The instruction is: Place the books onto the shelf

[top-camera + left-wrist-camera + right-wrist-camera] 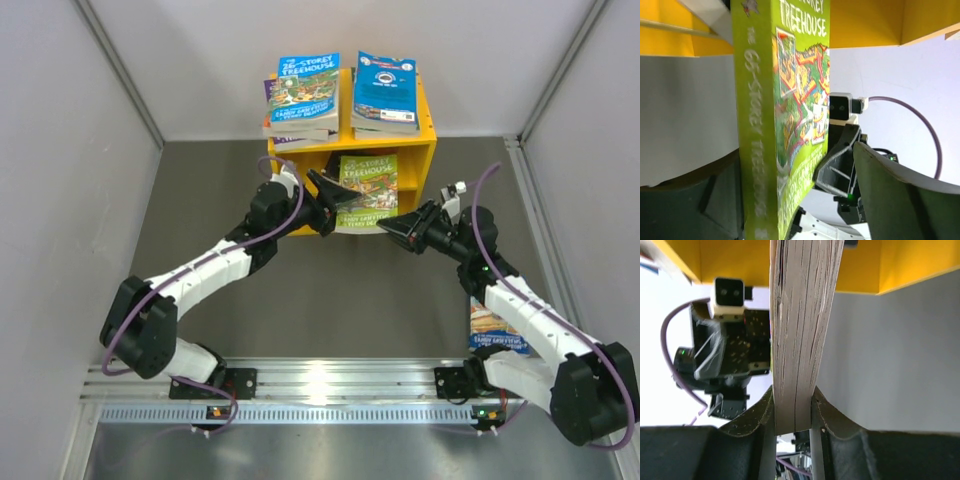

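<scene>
Pinching the green book [802,330] by its page edge, right at the mouth of the shelf [425,150].
My right claw [794,410] is clenched on the pages to carry the book's weight. My left claw [336,205], opposite, stands released at the spine, and I judge it is handing over the load. Just beyond both claws is the lower compartment. Above them, two stacks of books [305,95] lie on the shelf's top.

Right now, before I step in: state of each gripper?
Left gripper: open, jaws spread around the green book, not clamping it.
Right gripper: closed on the green book's page edge.
</scene>
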